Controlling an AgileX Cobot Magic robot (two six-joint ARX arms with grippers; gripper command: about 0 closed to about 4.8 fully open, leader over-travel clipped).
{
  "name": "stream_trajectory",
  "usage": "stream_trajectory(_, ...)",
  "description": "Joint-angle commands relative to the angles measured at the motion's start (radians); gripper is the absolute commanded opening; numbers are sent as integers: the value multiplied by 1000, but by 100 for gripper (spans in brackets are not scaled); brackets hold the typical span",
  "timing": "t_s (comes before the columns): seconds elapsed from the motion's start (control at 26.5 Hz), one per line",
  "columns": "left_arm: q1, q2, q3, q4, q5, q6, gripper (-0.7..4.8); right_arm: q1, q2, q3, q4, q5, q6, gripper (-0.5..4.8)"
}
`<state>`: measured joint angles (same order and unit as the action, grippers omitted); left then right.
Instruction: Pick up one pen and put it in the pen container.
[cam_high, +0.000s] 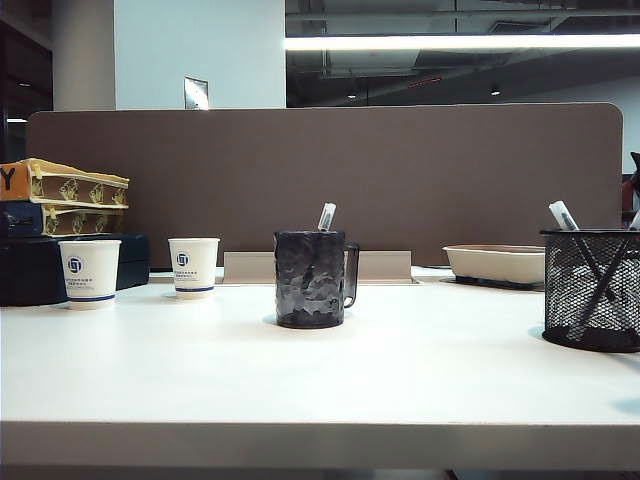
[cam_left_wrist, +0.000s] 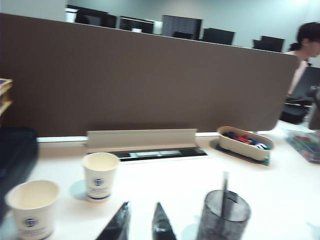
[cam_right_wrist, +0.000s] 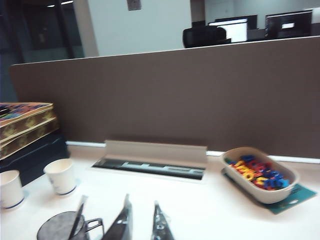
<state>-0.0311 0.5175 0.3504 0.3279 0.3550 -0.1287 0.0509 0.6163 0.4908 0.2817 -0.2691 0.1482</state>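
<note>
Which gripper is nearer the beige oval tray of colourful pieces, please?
Right. The right gripper hovers short of the tray; the left gripper is farther off, beyond the dark dimpled mug.

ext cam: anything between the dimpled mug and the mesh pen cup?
Bare tabletop between mug and pen cup, per exterior view.

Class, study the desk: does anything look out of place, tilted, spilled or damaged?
Nothing is spilled or broken. One oddity: a pen stands in the dimpled mug mid-table, not in the mesh pen container at right. Left gripper and right gripper hang open, empty.
</note>
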Motion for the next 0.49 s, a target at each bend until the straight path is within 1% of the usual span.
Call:
stream_trajectory(0.04, -34, 38, 18, 30, 5, -3, 57, 21, 74, 31, 45, -33, 2, 53)
stream_trajectory(0.15, -80, 95, 30, 40, 5, -3, 57, 51, 150, 56, 53, -74, 1, 54)
stream_trajectory(0.26, -111, 160, 43, 66, 7, -3, 57, 83, 214, 69, 95, -118, 1, 54)
stream_trajectory(0.49, -157, 319, 91, 109, 12, -2, 57, 129, 334, 73, 251, -138, 2, 54)
